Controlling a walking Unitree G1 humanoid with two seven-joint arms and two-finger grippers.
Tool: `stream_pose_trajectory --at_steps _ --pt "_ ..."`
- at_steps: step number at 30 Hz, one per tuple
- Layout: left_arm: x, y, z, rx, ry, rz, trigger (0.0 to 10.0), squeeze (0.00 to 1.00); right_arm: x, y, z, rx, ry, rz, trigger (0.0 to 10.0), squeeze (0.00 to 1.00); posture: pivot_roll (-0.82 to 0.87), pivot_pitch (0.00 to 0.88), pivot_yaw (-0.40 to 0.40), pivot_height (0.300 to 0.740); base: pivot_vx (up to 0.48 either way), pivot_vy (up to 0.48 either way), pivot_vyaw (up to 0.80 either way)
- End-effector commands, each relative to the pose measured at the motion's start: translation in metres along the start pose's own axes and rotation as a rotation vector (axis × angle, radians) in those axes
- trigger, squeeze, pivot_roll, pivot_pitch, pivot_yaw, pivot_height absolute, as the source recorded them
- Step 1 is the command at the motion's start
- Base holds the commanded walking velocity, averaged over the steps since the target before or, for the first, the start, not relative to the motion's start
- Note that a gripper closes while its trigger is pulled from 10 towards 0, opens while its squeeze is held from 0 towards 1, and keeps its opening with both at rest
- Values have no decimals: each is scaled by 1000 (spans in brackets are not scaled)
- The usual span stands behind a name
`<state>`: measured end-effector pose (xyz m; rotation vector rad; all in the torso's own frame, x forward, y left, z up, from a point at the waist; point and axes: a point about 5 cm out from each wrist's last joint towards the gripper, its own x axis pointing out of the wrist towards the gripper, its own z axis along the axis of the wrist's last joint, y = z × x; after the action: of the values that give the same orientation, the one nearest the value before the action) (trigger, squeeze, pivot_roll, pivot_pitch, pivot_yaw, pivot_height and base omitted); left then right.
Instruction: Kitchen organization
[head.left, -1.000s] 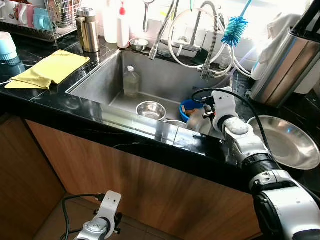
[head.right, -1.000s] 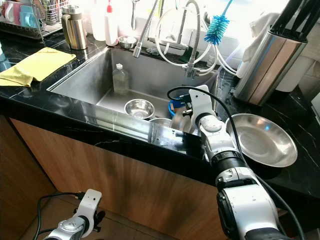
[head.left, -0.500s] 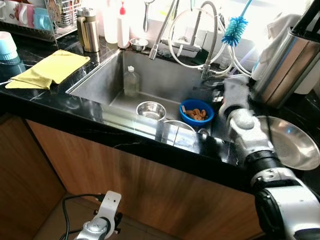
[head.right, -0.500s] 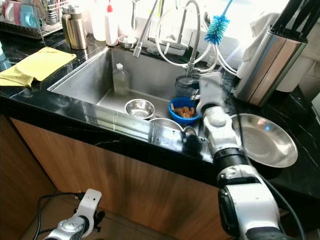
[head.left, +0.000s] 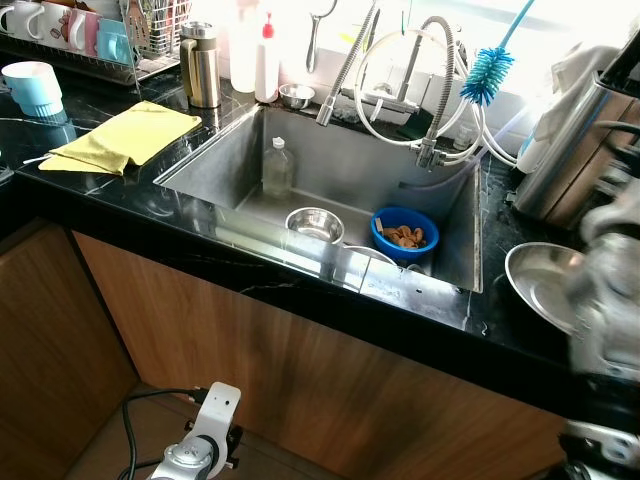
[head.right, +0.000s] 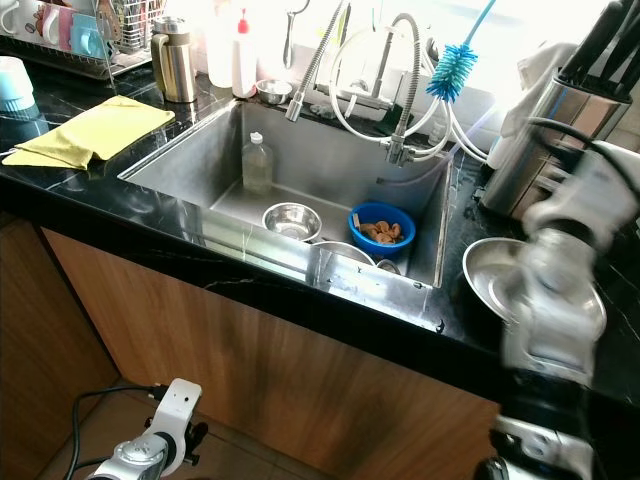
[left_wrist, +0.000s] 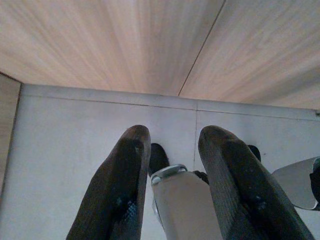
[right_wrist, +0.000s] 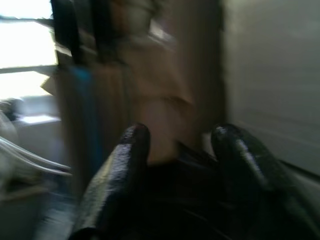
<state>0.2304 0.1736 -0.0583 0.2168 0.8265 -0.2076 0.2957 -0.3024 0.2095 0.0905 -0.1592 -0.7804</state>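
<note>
The left gripper (left_wrist: 172, 165) hangs low by the cabinet, fingers parted, empty. A blue bowl (head.left: 404, 231) sits in the sink (head.left: 330, 165), well left of the blurred right gripper (right_wrist: 177, 165), also parted, empty, over the counter.

Left gripper (left_wrist: 172, 160) hangs low near left, fingers apart, empty. Right arm (head.right: 560, 290) raised at right, blurred; right gripper (right_wrist: 175, 150) fingers spread.

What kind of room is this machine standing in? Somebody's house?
Most likely a home kitchen. A deep stainless steel sink is set into a glossy black stone counter and holds a small steel bowl and a blue bowl of food; a dish rack with mugs stands nearby.
</note>
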Motion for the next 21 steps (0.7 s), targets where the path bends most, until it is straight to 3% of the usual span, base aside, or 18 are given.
stream_pose_trajectory --at_steps 1,8,10,18,19,20,21 --pt "1 -4 1 9 0 -14 10000 0 -4 -10 -4 59 54 -61 10000 1000 215 24 -140 711 0 0 0" --pt "1 -4 1 9 0 -14 10000 0 -10 -14 -2 65 90 -77 10000 1000 215 24 -140 711 0 0 0" --pt "1 -2 1 6 1 -10 10000 0 -20 -18 -23 122 183 -139 10000 1000 216 40 -136 711 0 0 0" --pt "1 -2 1 5 1 -12 10000 0 -29 -17 -34 120 254 -141 10000 1000 216 43 -138 711 0 0 0" --pt "1 -2 1 4 1 -12 10000 0 -31 -18 -39 118 275 -148 10000 592 215 43 -136 711 0 0 0" --pt "1 -2 1 4 1 -12 10000 0 -32 -18 -40 117 282 -151 10000 592 215 44 -136 711 0 0 0" --pt "1 -2 1 4 1 -12 10000 0 -33 -19 -41 116 287 -156 10000 0 215 44 -137 711 0 0 0"
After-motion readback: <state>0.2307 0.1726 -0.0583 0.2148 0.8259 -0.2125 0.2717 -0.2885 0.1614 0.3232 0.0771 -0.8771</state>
